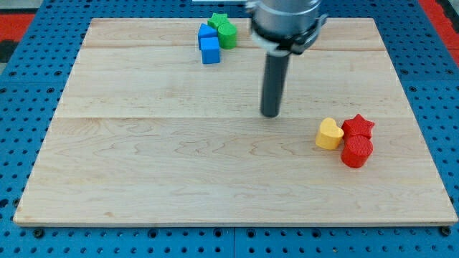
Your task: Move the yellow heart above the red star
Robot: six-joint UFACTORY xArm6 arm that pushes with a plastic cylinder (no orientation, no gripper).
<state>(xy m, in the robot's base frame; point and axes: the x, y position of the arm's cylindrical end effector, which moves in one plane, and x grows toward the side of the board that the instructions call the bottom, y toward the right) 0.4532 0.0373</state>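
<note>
Yellow heart (328, 134) sits on the counter (158, 172) toward the view's right and a little toward the view's bottom from my tip (270, 113), well apart from it. It touches the red star (358, 127) on the star's left side, and a second red block (356, 152), rounder in shape, sits just below the star.

I carry no jaws, only a rod, so nothing is held; my tip rests on bare wood, touching no block. Far off toward the view's top-left of my tip are a blue block (209, 46) and a green block (224, 30), bunched together.

I judge the approach step is in hand. Next I should bring my tip below the heart, then push it up and round to the right, so it ends above the star without dragging the star along.
</note>
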